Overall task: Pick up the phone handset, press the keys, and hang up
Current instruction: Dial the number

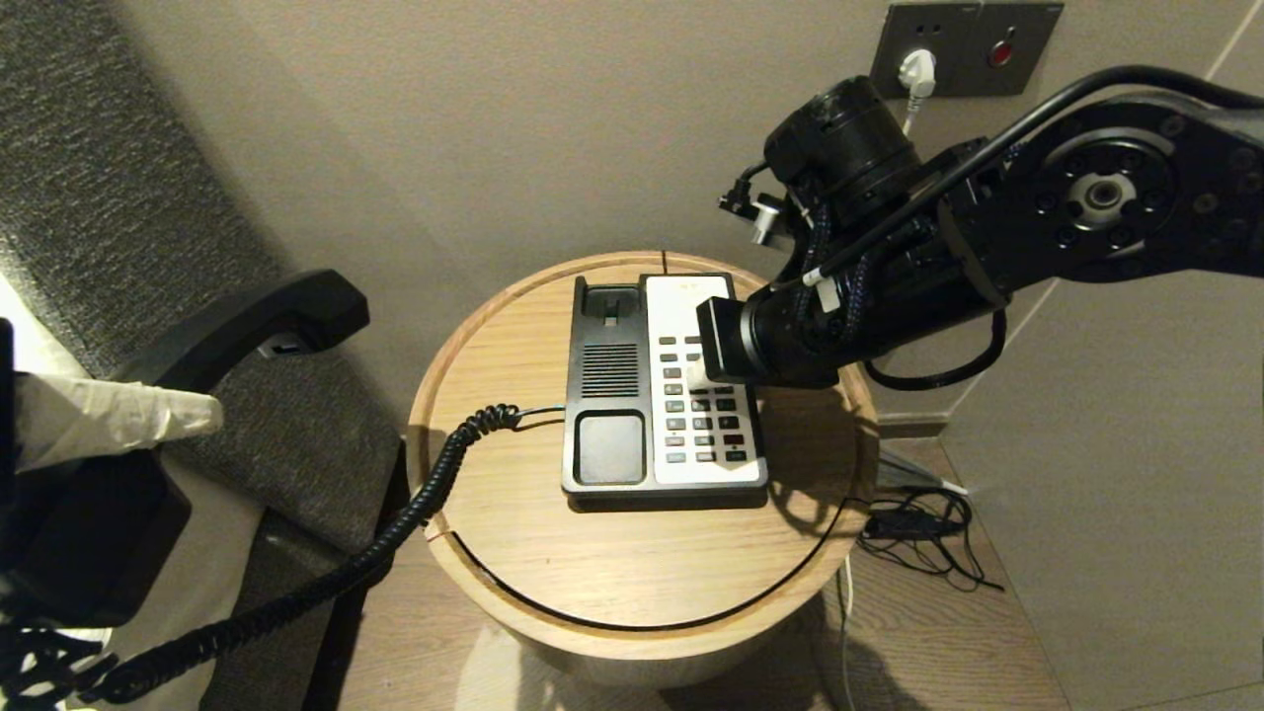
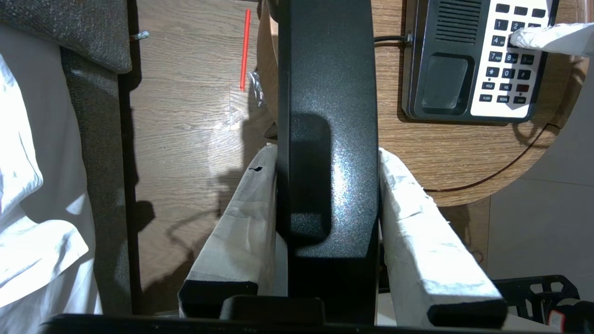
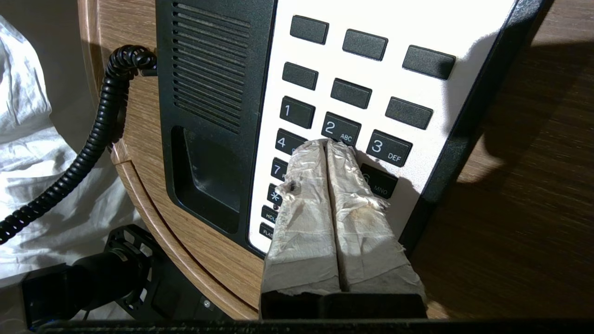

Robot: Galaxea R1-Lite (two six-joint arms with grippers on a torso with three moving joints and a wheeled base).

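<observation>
Pressed together, the two white-wrapped fingers [image 3: 325, 157] of my right hand [image 3: 327, 144] rest their tips on the dark number keys of the black-and-white plastic phone base [image 1: 612, 395], between the 2 and the row below it. That base sits near the middle of the round light-wood desk [image 1: 632, 573]. My left hand [image 2: 325, 195] is clamped on the long black plastic phone handset [image 2: 325, 116], held off the desk's left edge over the floor, its black coiled cord [image 1: 415, 513] trailing back to the base.

Two joined tips are wide, so I judge they could catch neighbouring keys together. Which key lies beneath them is hidden, and the handset's ends are cut off.
</observation>
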